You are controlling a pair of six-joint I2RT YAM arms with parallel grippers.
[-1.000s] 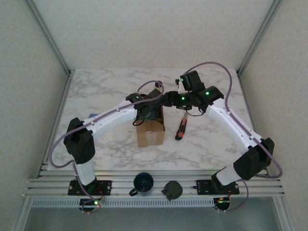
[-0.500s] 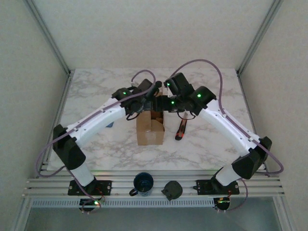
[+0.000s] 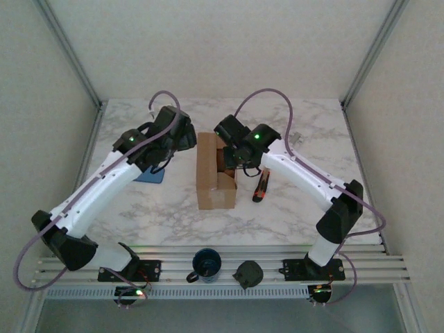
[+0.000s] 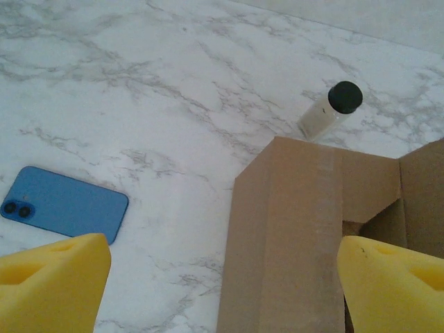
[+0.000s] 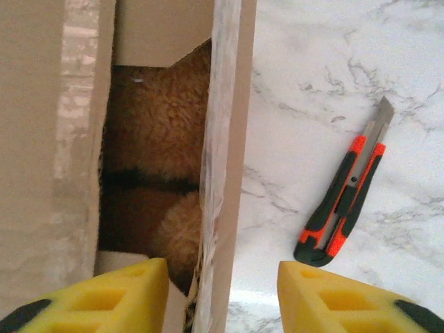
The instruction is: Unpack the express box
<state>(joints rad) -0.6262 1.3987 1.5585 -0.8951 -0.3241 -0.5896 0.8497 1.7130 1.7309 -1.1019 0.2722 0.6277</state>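
Note:
The express box (image 3: pixel 215 182) stands mid-table, a brown carton with its top flaps parted. A brown plush toy (image 5: pixel 161 132) lies inside. My left gripper (image 3: pixel 186 137) hovers at the box's left side, open wide, and its yellow fingers (image 4: pixel 57 281) are raised clear of the box. My right gripper (image 3: pixel 227 144) is over the box's right rim, open. The upright right flap (image 5: pixel 225 159) stands between its fingers (image 5: pixel 340 298), one inside the box and one outside.
An orange and black utility knife (image 3: pixel 261 186) lies just right of the box. A blue phone (image 3: pixel 149 175) lies left of it. A small bottle with a black cap (image 4: pixel 331 109) lies beyond the box. A dark cup (image 3: pixel 207 263) and a lid (image 3: pixel 248 274) sit at the near rail.
The left arm has swung left and back off the box top. The right gripper has come down onto the right flap. The flaps have parted and the box now shows its inside.

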